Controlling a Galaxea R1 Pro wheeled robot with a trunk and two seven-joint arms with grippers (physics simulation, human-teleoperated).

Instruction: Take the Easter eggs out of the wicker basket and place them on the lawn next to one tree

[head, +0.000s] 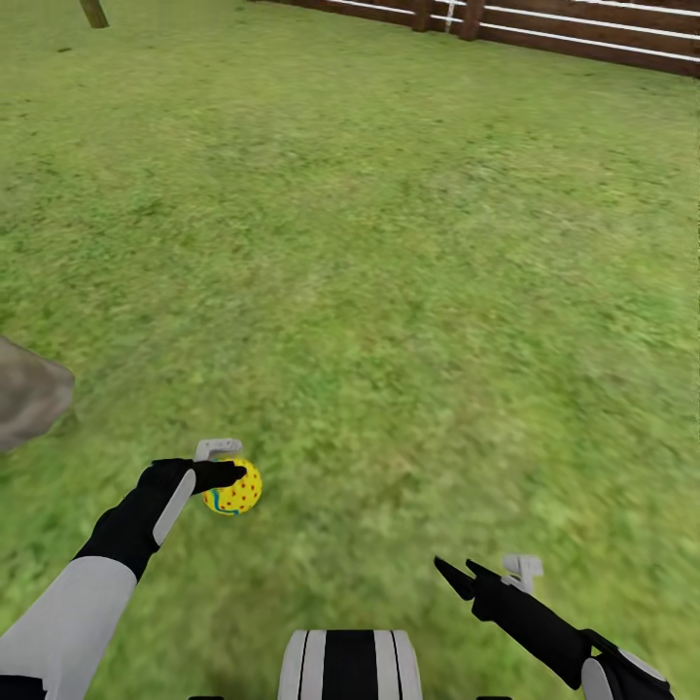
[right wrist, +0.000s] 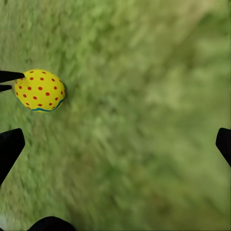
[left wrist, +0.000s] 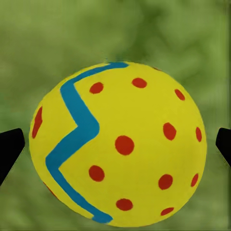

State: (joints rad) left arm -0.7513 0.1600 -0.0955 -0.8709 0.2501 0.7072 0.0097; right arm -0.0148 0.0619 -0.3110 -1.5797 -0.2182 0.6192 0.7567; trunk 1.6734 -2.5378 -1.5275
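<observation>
Yellow red-dotted Easter egg (head: 234, 490), unlettered, between open fingers of left gripper (head: 226, 476) over lawn (head: 389, 292); left wrist view reveals blue zigzag; right gripper (head: 457, 572) spread, unladen.

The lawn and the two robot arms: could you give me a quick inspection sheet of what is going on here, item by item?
Surface: the lawn, mottled green grass, flat.
Job's things: one Easter egg, yellow with red dots and a blue zigzag band, not held; the left wrist view shows it between the fingertips. A trunk base stands at the far edge; which tree it is cannot be told.
Clutter: a grey rock-like shape at the left edge.
Grippers: left gripper open around the egg; right gripper open, holding nothing.
Cables: nothing seen.
Surroundings: brown slatted wooden fence along the far side.
</observation>
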